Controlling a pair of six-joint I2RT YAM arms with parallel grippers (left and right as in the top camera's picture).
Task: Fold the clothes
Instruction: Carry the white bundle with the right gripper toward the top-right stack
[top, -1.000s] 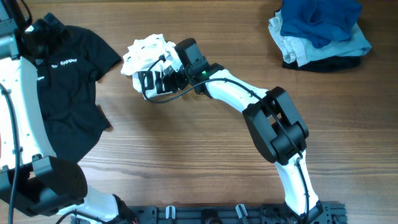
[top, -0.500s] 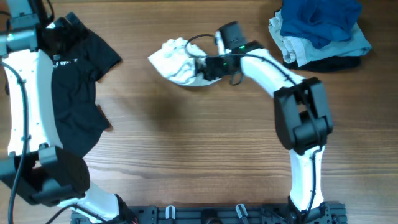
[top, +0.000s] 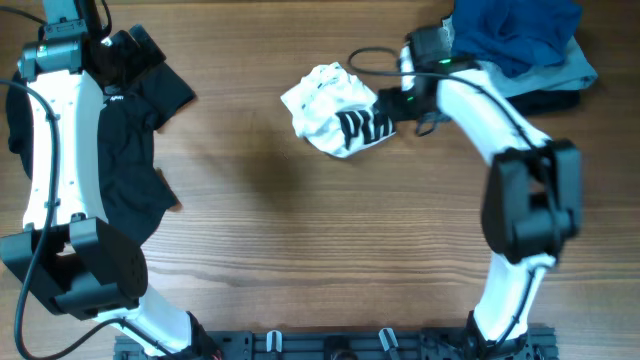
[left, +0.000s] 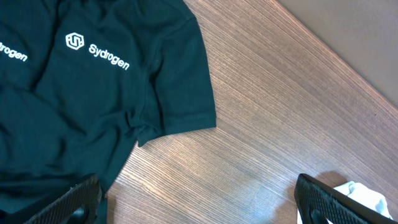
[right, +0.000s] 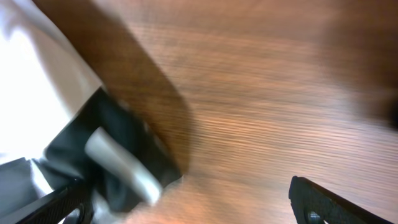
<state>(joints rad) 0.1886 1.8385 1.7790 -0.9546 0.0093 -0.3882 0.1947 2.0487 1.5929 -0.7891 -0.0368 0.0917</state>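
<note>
The white T-shirt (top: 328, 103) lies crumpled in a bundle on the wooden table at back centre, its black block print facing up on its right side. In the right wrist view, white and black fabric (right: 43, 106) shows blurred at the left. My right gripper (top: 388, 104) is at the bundle's right edge. Its jaws (right: 193, 199) are spread wide, with fabric against the left finger. My left gripper (top: 122, 52) is open and empty (left: 199, 199) above the table at the far left. A corner of the white shirt (left: 368, 196) shows by its right finger.
A black shirt with small white logos (top: 130, 170) lies spread at the left, also in the left wrist view (left: 74, 93). A pile of blue and pale grey folded garments (top: 520, 50) sits at the back right, just behind my right arm.
My right arm has swept to the right, taking the white bundle from back left to back centre. The black print now faces up. My left arm has moved a little to the right.
</note>
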